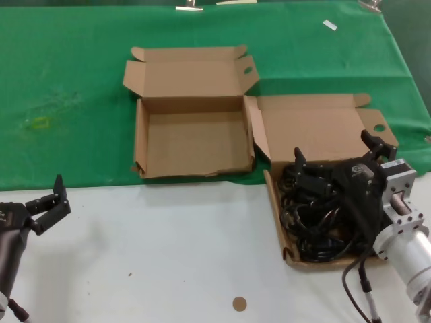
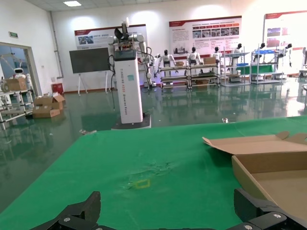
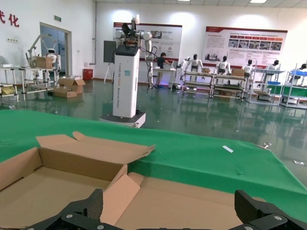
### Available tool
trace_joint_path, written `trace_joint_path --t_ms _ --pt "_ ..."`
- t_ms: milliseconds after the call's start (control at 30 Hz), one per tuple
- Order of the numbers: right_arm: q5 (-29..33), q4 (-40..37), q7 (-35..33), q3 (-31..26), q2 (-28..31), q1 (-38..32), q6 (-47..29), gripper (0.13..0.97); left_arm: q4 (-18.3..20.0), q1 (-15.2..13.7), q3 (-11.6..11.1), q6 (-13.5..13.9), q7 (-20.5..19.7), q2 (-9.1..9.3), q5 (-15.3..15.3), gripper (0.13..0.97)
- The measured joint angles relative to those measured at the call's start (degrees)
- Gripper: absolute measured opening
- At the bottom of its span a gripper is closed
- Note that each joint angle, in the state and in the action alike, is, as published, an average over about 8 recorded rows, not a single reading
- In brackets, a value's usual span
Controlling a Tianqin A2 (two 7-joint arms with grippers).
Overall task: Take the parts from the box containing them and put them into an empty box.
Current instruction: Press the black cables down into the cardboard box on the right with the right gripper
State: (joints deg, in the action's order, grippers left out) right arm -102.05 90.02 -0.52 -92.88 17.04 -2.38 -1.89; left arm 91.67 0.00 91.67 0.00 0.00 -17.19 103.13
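The empty box [image 1: 192, 145] lies open on the green cloth, lid folded back; the left wrist view catches its back left corner. To its right the box containing them [image 1: 275, 208] holds a tangle of black parts [image 1: 316, 215], its lid [image 1: 316, 131] flat behind. My right gripper [image 1: 335, 149] hangs open just above the parts, nothing between its fingers. In the right wrist view the right gripper [image 3: 171, 206] faces that lid [image 3: 192, 201], with the empty box [image 3: 48, 182] beside it. My left gripper [image 1: 48, 198] waits open over the white table at the front left; in its own wrist view the left gripper [image 2: 168, 208] holds nothing.
A green cloth [image 1: 67, 101] covers the far half of the table, with a small yellow mark [image 1: 39, 122] on it. The near half is white tabletop [image 1: 168, 256] with a brown round spot [image 1: 239, 304]. A white slip [image 1: 329, 25] lies far back.
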Motion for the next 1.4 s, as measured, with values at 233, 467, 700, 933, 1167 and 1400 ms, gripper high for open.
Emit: trace_joint_path --t_ms 233,467,700,933,1167,1400 --pt "0.0 0.0 0.0 0.0 0.0 0.0 0.0 0.966 0.0 0.0 0.0 0.0 0.0 0.0 0.0 0.966" --pt "0.0 0.0 0.0 0.0 0.0 0.0 0.0 0.966 0.0 0.0 0.0 0.0 0.0 0.0 0.0 0.966" --pt "0.0 0.0 0.0 0.0 0.0 0.0 0.0 0.966 0.0 0.0 0.0 0.0 0.0 0.0 0.0 0.966" --pt "0.0 0.0 0.0 0.0 0.0 0.0 0.0 0.966 0.0 0.0 0.0 0.0 0.0 0.0 0.0 0.966" --pt "0.0 0.0 0.0 0.0 0.0 0.0 0.0 0.966 0.0 0.0 0.0 0.0 0.0 0.0 0.0 0.966" --pt "0.0 0.0 0.0 0.0 0.0 0.0 0.0 0.966 0.0 0.0 0.0 0.0 0.0 0.0 0.0 0.966"
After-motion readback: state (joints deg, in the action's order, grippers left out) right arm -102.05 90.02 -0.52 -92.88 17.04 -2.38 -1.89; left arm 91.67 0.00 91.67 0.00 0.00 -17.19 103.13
